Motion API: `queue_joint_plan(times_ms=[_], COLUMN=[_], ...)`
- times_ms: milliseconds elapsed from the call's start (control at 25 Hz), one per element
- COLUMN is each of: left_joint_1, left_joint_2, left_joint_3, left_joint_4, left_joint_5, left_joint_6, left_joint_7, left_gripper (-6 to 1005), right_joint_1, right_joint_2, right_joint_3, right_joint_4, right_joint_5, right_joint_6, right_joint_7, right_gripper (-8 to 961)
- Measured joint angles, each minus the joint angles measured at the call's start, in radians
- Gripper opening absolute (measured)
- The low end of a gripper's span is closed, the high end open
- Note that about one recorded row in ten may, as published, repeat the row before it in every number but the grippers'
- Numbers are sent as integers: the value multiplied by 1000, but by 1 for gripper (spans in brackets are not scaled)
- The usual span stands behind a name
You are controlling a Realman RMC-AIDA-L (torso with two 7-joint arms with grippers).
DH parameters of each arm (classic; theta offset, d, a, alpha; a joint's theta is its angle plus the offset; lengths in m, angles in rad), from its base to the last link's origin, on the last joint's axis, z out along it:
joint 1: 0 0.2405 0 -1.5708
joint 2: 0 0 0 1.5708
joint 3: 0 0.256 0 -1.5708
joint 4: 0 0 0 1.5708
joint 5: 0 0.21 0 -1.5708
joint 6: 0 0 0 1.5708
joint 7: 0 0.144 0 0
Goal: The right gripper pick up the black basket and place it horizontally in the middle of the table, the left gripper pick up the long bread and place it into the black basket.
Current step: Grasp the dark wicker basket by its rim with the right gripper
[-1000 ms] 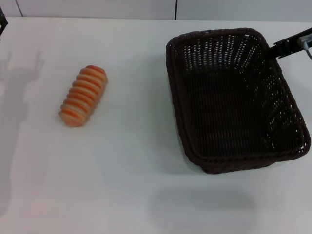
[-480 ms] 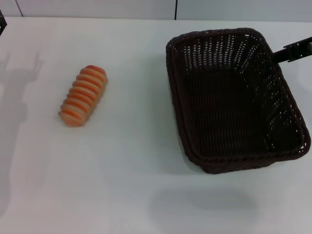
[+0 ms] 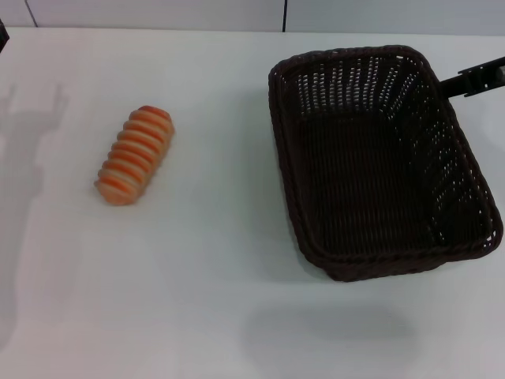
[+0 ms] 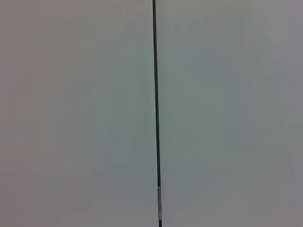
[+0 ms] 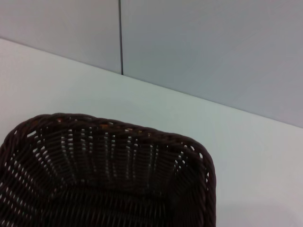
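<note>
The long bread [image 3: 134, 166], orange and cream striped, lies on the white table [image 3: 221, 268] at the left in the head view. The black basket [image 3: 347, 57] stands on the table at the right, its long side running away from me, and it is empty. It also shows in the right wrist view [image 5: 113, 156]. A black part of my right gripper [image 3: 476, 80] reaches in from the right edge and ends at the basket's far right rim. My left gripper is out of view; only its two-pronged shadow [image 3: 31, 118] falls on the table at the far left.
A grey panelled wall [image 3: 158, 12] with a dark vertical seam [image 4: 155, 113] runs behind the table's far edge. White tabletop lies between the bread and the basket and in front of both.
The black part of my right gripper has drawn back a little toward the right edge. A dark part at the top left corner has slid a little toward the left edge. Bread and basket have not moved.
</note>
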Motion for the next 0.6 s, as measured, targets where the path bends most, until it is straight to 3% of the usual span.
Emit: queue_joint_plan(times_ms=[600], left_joint_1=[-11], left_joint_2=[3], left_joint_3=[-14], left_joint_4=[11], left_joint_5=[0], left_joint_6=[0], left_joint_7=[3], left_gripper=[785], right_joint_1=[-15], right_joint_2=[2], right_joint_3=[-73], right_joint_4=[-151], right_joint_5=[58], right_joint_6=[-169], right_joint_7=[22], right_gripper=[600])
